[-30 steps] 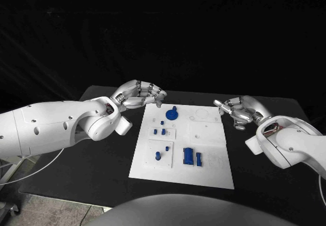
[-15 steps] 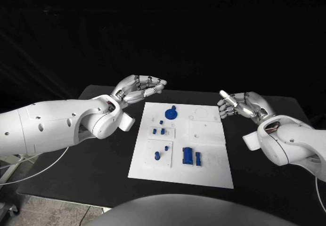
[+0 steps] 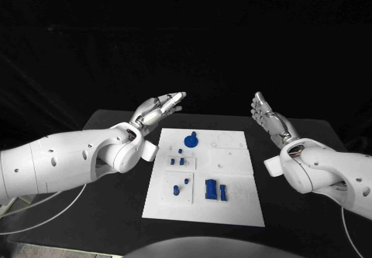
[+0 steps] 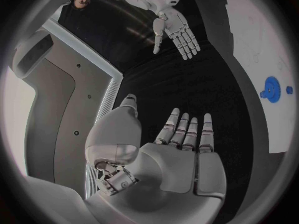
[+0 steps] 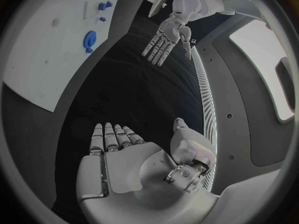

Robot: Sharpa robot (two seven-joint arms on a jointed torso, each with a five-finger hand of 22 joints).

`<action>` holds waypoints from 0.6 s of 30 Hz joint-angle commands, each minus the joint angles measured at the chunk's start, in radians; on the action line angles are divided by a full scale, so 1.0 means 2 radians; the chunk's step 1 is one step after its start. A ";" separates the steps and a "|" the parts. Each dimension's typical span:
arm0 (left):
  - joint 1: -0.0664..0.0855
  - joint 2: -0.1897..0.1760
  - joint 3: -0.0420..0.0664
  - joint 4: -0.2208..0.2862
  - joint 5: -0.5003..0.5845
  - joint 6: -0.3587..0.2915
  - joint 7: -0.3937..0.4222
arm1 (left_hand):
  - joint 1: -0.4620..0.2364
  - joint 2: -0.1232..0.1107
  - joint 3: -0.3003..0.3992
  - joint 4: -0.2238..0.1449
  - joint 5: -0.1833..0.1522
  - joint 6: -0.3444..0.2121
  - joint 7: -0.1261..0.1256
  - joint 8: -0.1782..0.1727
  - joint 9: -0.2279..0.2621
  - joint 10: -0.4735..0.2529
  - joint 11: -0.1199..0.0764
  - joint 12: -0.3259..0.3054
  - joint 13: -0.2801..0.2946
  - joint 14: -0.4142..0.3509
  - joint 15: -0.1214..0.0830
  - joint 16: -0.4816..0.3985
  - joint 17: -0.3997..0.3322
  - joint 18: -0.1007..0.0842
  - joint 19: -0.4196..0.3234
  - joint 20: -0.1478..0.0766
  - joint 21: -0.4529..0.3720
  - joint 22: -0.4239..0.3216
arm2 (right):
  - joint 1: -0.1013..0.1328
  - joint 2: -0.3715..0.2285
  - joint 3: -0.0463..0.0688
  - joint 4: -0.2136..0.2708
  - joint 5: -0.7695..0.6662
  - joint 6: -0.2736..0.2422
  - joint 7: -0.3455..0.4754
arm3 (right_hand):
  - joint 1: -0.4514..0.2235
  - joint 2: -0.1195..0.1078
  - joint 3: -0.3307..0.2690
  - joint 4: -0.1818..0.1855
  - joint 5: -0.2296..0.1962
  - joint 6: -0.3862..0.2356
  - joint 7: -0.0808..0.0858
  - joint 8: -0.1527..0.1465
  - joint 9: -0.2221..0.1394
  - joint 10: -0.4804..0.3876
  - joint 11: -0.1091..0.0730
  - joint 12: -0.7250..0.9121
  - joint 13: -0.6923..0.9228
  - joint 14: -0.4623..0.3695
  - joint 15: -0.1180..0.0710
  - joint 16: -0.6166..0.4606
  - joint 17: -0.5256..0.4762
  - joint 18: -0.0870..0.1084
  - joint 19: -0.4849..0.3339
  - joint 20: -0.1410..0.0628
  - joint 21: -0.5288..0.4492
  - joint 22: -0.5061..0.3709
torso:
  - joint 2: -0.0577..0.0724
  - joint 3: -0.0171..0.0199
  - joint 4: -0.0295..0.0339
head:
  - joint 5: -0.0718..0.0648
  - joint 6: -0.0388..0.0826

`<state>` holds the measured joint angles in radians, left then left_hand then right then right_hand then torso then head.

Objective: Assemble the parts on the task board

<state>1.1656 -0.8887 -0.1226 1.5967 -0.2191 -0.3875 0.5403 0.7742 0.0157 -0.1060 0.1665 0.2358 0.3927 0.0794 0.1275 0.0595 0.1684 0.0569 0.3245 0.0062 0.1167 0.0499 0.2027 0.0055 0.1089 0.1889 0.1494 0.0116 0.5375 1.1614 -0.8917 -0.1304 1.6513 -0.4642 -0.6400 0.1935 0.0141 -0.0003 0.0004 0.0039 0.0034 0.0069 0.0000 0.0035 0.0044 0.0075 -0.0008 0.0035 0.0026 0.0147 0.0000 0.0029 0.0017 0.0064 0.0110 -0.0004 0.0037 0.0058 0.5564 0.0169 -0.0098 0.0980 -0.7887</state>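
Note:
The white task board [image 3: 233, 204] lies in the middle of the black table. On it are a round blue part [image 3: 191, 141] near the far edge, small blue parts [image 3: 177, 160] at mid-left, and two upright blue blocks [image 3: 215, 190] nearer me. My left hand [image 3: 159, 108] is raised above the board's far left corner, fingers straight and apart, holding nothing. My right hand [image 3: 266, 115] is raised beyond the far right corner, flat and empty too. The left wrist view has my left hand [image 4: 177, 149], the right hand [image 4: 176, 29] and the round part [image 4: 272, 89].
The black table [image 3: 93, 204] runs out on both sides of the board. A dark curtain hangs behind it. In the right wrist view the board [image 5: 44, 64] curves along the rim beside my right hand [image 5: 121, 157], with my left hand [image 5: 165, 37] across from it.
Both hands have opened from curled to flat, with fingers straight. The whole picture has shifted a little as well.

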 commanded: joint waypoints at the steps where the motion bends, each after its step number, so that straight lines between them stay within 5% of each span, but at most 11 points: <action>1: -0.018 0.018 0.018 -0.004 0.057 -0.097 -0.004 | -0.127 -0.008 0.017 -0.028 -0.039 -0.064 -0.040 -0.021 -0.030 -0.028 -0.028 -0.053 -0.003 -0.020 -0.025 -0.033 -0.003 -0.016 -0.031 -0.025 -0.006 -0.088 | -0.014 0.015 0.015 -0.012 0.096 -0.029 0.072 | -0.007 0.000 0.000 -0.002 -0.002 -0.003 0.000 -0.002 -0.002 -0.004 0.000 -0.002 -0.001 -0.007 0.000 -0.001 -0.001 -0.003 -0.006 0.000 -0.002 -0.003 | -0.003 -0.0035 0.0021 | -0.018 0.035; 2: -0.024 0.023 0.024 -0.006 0.064 -0.110 -0.005 | -0.139 -0.008 0.053 -0.030 -0.042 -0.070 -0.040 -0.023 -0.030 -0.031 -0.028 -0.058 -0.003 -0.022 -0.025 -0.036 -0.003 -0.054 -0.033 -0.027 -0.006 -0.096 | -0.019 0.019 0.021 -0.015 0.112 -0.033 0.083 | -0.007 0.000 0.000 -0.002 -0.002 -0.003 0.000 -0.002 -0.002 -0.004 0.000 -0.002 -0.001 -0.007 0.000 -0.001 -0.001 -0.003 -0.006 0.000 -0.002 -0.003 | -0.003 -0.0041 0.0024 | -0.022 0.042; 6: -0.042 0.040 0.043 -0.010 0.088 -0.152 -0.008 | -0.173 -0.008 0.053 -0.038 -0.053 -0.087 -0.040 -0.028 -0.030 -0.038 -0.028 -0.072 -0.003 -0.058 -0.025 -0.045 -0.003 -0.054 -0.042 -0.034 -0.006 -0.120 | -0.035 0.036 0.041 -0.026 0.165 -0.048 0.119 | -0.007 0.000 0.000 -0.002 -0.002 -0.003 0.000 -0.002 -0.002 -0.004 0.000 -0.002 -0.001 -0.007 0.000 -0.001 -0.001 -0.003 -0.006 0.000 -0.002 -0.003 | -0.004 -0.0062 0.0036 | -0.035 0.067; 7: -0.045 0.043 0.047 -0.010 0.093 -0.161 -0.008 | -0.181 -0.008 0.053 -0.040 -0.055 -0.092 -0.040 -0.064 -0.030 -0.039 -0.028 -0.076 -0.003 -0.058 -0.025 -0.047 -0.003 -0.054 -0.044 -0.035 -0.006 -0.126 | -0.039 0.039 0.045 -0.029 0.177 -0.050 0.126 | -0.007 0.000 0.000 -0.002 -0.002 -0.003 0.000 -0.002 -0.002 -0.004 0.000 -0.002 -0.001 -0.007 0.000 -0.001 -0.001 -0.003 -0.006 0.000 -0.002 -0.003 | -0.005 -0.0066 0.0038 | -0.037 0.072; 8: -0.048 0.046 0.051 -0.011 0.097 -0.168 -0.009 | -0.190 -0.008 0.053 -0.042 -0.058 -0.096 -0.040 -0.064 -0.030 -0.041 -0.028 -0.079 -0.003 -0.058 -0.025 -0.050 -0.003 -0.054 -0.046 -0.037 -0.006 -0.132 | -0.042 0.042 0.048 -0.031 0.187 -0.053 0.133 | -0.007 0.000 0.000 -0.002 -0.002 -0.003 0.000 -0.002 -0.002 -0.004 0.000 -0.002 -0.001 -0.007 0.000 -0.001 -0.001 -0.003 -0.006 0.000 -0.002 -0.003 | -0.005 -0.0070 0.0040 | -0.040 0.076; 9: -0.052 0.049 0.055 -0.012 0.102 -0.177 -0.009 | -0.201 -0.008 0.053 -0.044 -0.061 -0.102 -0.040 -0.064 -0.030 -0.042 -0.028 -0.084 -0.003 -0.058 -0.025 -0.053 -0.003 -0.054 -0.048 -0.075 -0.006 -0.140 | -0.046 0.046 0.053 -0.034 0.200 -0.057 0.142 | -0.007 0.000 0.000 -0.002 -0.002 -0.003 0.000 -0.002 -0.002 -0.004 0.000 -0.002 -0.001 -0.007 0.000 -0.001 -0.001 -0.003 -0.006 0.000 -0.002 -0.003 | -0.005 -0.0074 0.0043 | -0.043 0.082; 11: -0.056 0.052 0.059 -0.013 0.107 -0.186 -0.010 | -0.214 -0.008 0.053 -0.047 -0.065 -0.108 -0.040 -0.064 -0.030 -0.045 -0.028 -0.089 -0.003 -0.058 -0.025 -0.056 -0.003 -0.054 -0.052 -0.075 -0.006 -0.148 | -0.050 0.050 0.059 -0.037 0.214 -0.060 0.151 | -0.007 0.000 0.000 -0.002 -0.002 -0.003 0.000 -0.002 -0.002 -0.004 0.000 -0.002 -0.001 -0.007 0.000 -0.001 -0.001 -0.003 -0.006 0.000 -0.002 -0.003 | -0.006 -0.0079 0.0046 | -0.046 0.088; 12: -0.056 0.053 0.060 -0.013 0.107 -0.187 -0.010 | -0.219 -0.008 0.053 -0.083 -0.067 -0.111 -0.040 -0.064 -0.030 -0.046 -0.028 -0.092 -0.003 -0.058 -0.025 -0.057 -0.003 -0.054 -0.054 -0.075 -0.006 -0.152 | -0.051 0.051 0.060 -0.037 0.217 -0.061 0.153 | -0.007 0.000 0.000 -0.002 -0.002 -0.003 0.000 -0.002 -0.002 -0.004 0.000 -0.002 -0.001 -0.007 0.000 -0.001 -0.001 -0.003 -0.006 0.000 -0.002 -0.003 | -0.006 -0.0080 0.0047 | -0.046 0.089; 15: -0.058 0.054 0.061 -0.013 0.110 -0.191 -0.010 | -0.237 -0.008 0.053 -0.083 -0.072 -0.120 -0.040 -0.064 -0.030 -0.084 -0.028 -0.099 -0.003 -0.058 -0.025 -0.062 -0.003 -0.054 -0.058 -0.075 -0.006 -0.164 | -0.055 0.055 0.064 -0.040 0.229 -0.064 0.161 | -0.007 0.000 0.000 -0.002 -0.002 -0.003 0.000 -0.002 -0.002 -0.004 0.000 -0.002 -0.001 -0.007 0.000 -0.001 -0.001 -0.003 -0.006 0.000 -0.002 -0.003 | -0.006 -0.0084 0.0049 | -0.049 0.094; 17: -0.058 0.054 0.061 -0.013 0.110 -0.191 -0.010 | -0.251 -0.008 0.053 -0.083 -0.077 -0.127 -0.040 -0.064 -0.030 -0.084 -0.028 -0.105 -0.003 -0.058 -0.025 -0.065 -0.003 -0.054 -0.094 -0.075 -0.006 -0.174 | -0.056 0.056 0.065 -0.041 0.232 -0.065 0.163 | -0.007 0.000 0.000 -0.002 -0.002 -0.003 0.000 -0.002 -0.002 -0.004 0.000 -0.002 -0.001 -0.007 0.000 -0.001 -0.001 -0.003 -0.006 0.000 -0.002 -0.003 | -0.006 -0.0084 0.0049 | -0.049 0.094; 18: -0.058 0.054 0.061 -0.013 0.110 -0.191 -0.010 | -0.256 -0.008 0.053 -0.083 -0.078 -0.130 -0.040 -0.064 -0.030 -0.084 -0.028 -0.107 -0.003 -0.058 -0.025 -0.101 -0.003 -0.054 -0.094 -0.075 -0.006 -0.178 | -0.056 0.056 0.065 -0.041 0.232 -0.065 0.163 | -0.007 0.000 0.000 -0.002 -0.002 -0.003 0.000 -0.002 -0.002 -0.004 0.000 -0.002 -0.001 -0.007 0.000 -0.001 -0.001 -0.003 -0.006 0.000 -0.002 -0.003 | -0.006 -0.0084 0.0049 | -0.049 0.094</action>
<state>1.0503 -0.7818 -0.0011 1.5699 -0.0266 -0.7279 0.5170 0.3596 0.0007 -0.0079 0.0375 0.1094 0.1829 0.0036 0.0188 0.0038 0.0538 0.0027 0.1506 0.0013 0.0168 0.0034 0.0907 0.0012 0.0147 0.0718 0.0229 0.0036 0.2495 1.0507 -0.7806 -0.0011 1.5718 -0.0579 -0.7431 0.4617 0.0055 -0.0002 0.0004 0.0040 0.0034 0.0036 -0.0002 0.0035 0.0009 0.0047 -0.0006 0.0035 0.0010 0.0051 -0.0002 0.0029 0.0009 0.0063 0.0050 0.0000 0.0037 0.0010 0.5449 0.0011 -0.0005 0.0021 -0.6041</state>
